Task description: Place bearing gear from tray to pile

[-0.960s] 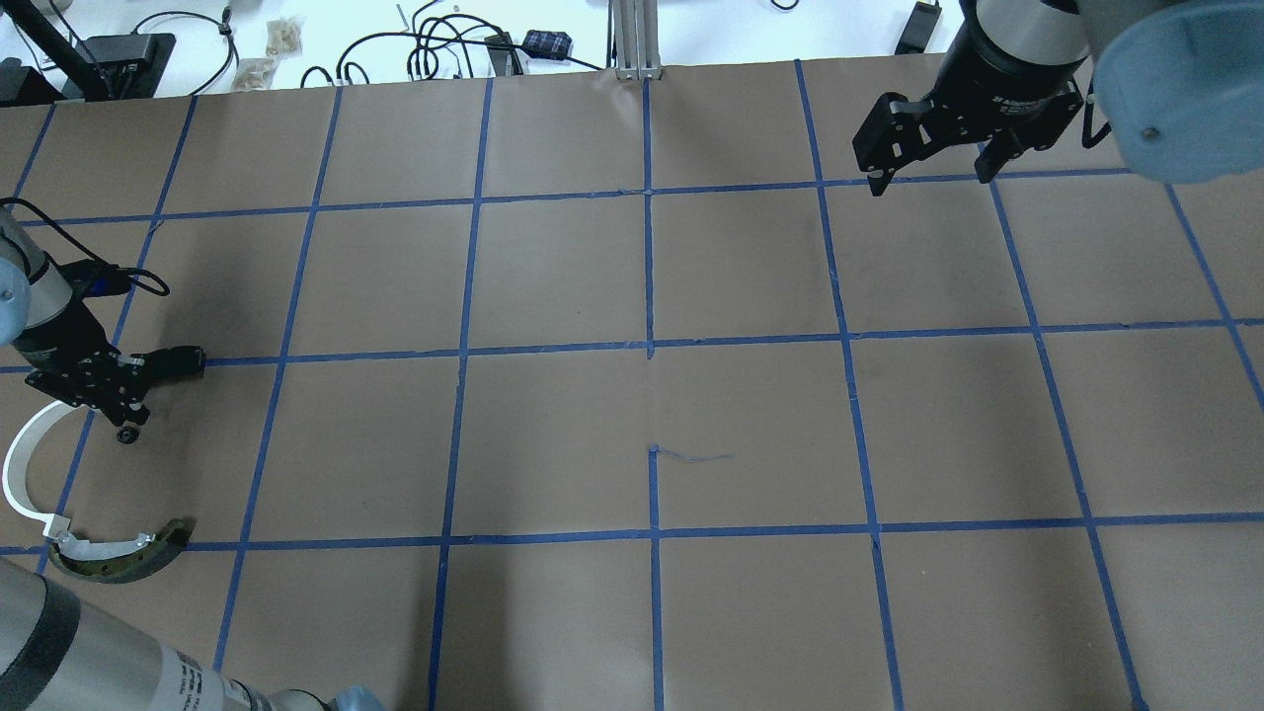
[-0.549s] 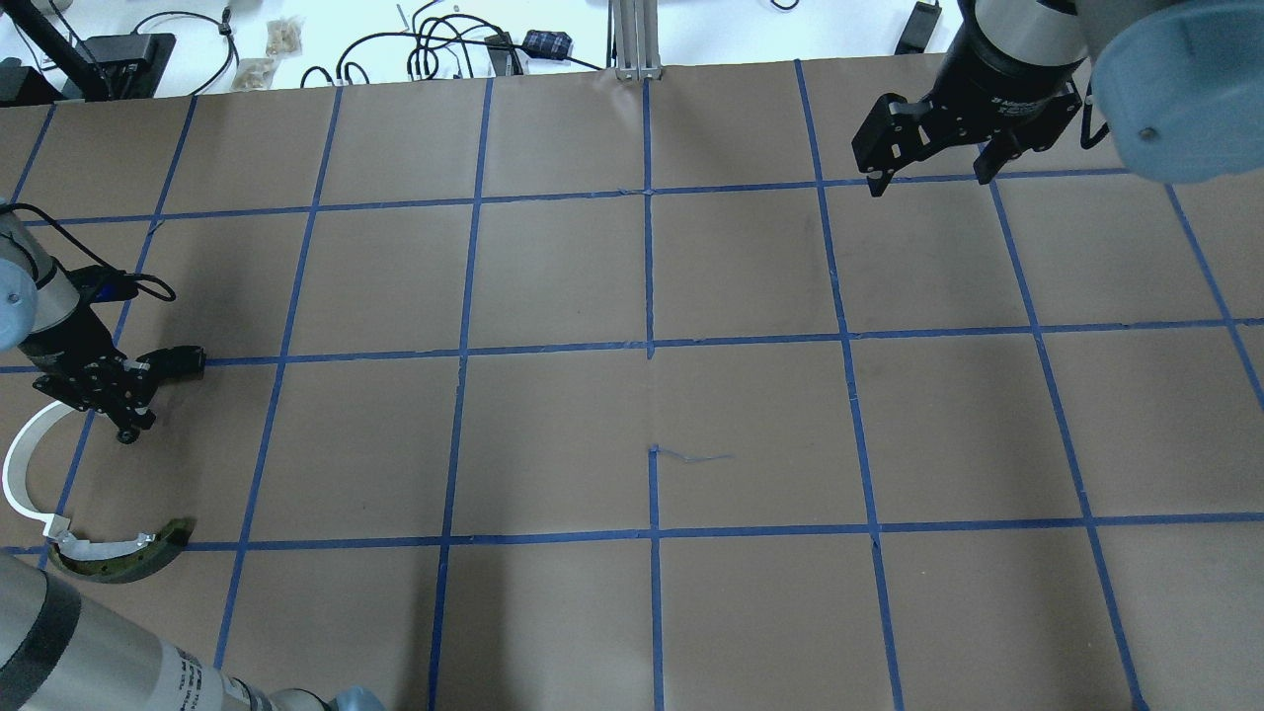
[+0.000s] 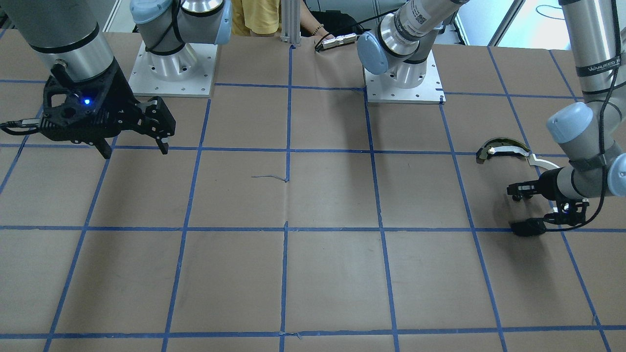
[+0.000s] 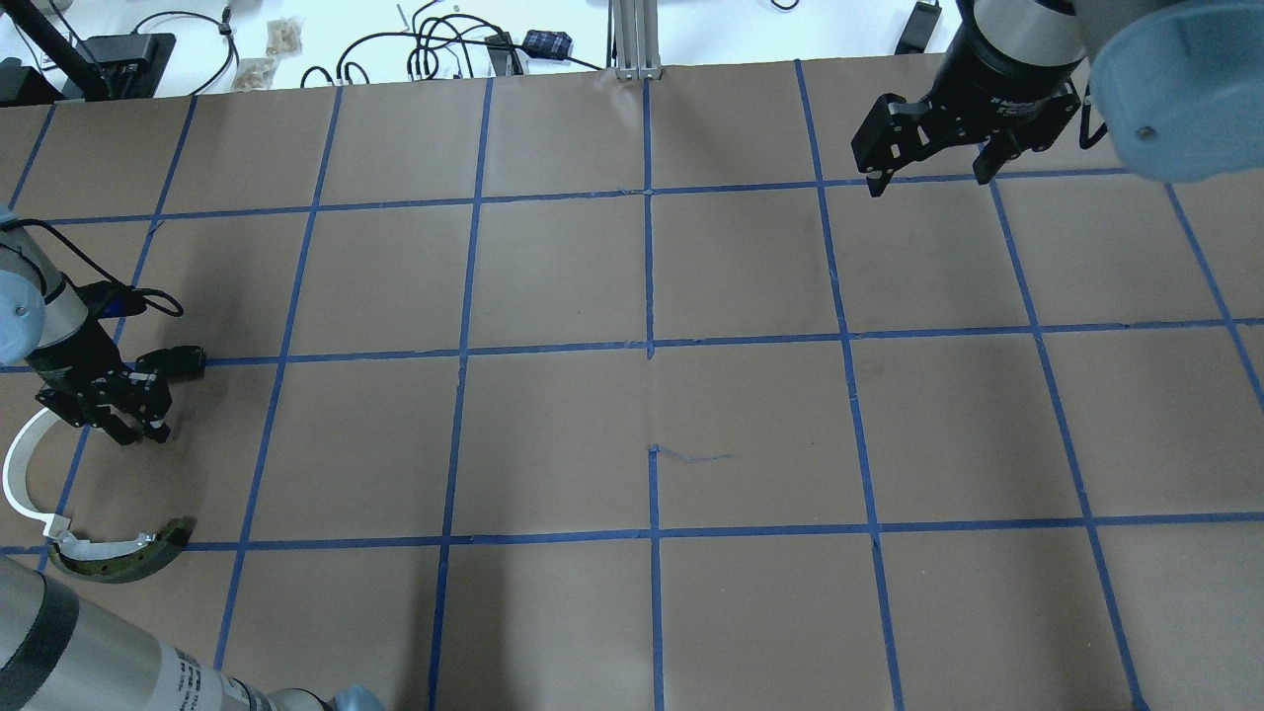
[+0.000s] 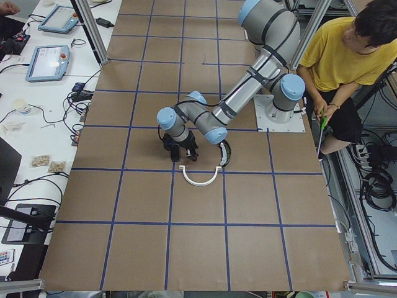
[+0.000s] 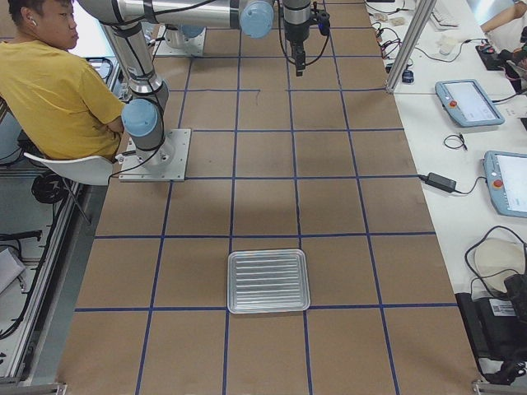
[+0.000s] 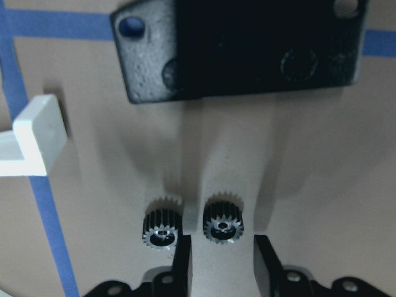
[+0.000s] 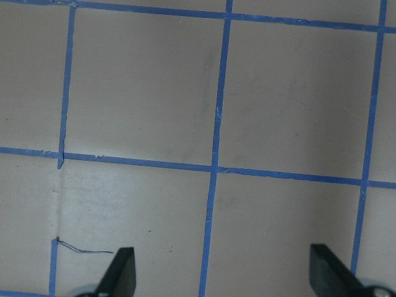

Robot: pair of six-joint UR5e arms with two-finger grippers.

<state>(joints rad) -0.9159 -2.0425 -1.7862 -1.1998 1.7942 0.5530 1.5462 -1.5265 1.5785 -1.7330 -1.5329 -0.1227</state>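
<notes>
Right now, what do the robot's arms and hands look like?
The left arm and right arm are silver tubes with pale blue joint caps. A black cable and a white-lettered black band mark the left arm. The left hand and right hand are black with two fingers each; the right one shows a blue light.

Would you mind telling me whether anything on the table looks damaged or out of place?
One small flaw: near the middle of the table, one blue tape line breaks off, leaving a gap, and a thin frayed strand trails sideways from the broken end. Nothing looks spilled.
</notes>
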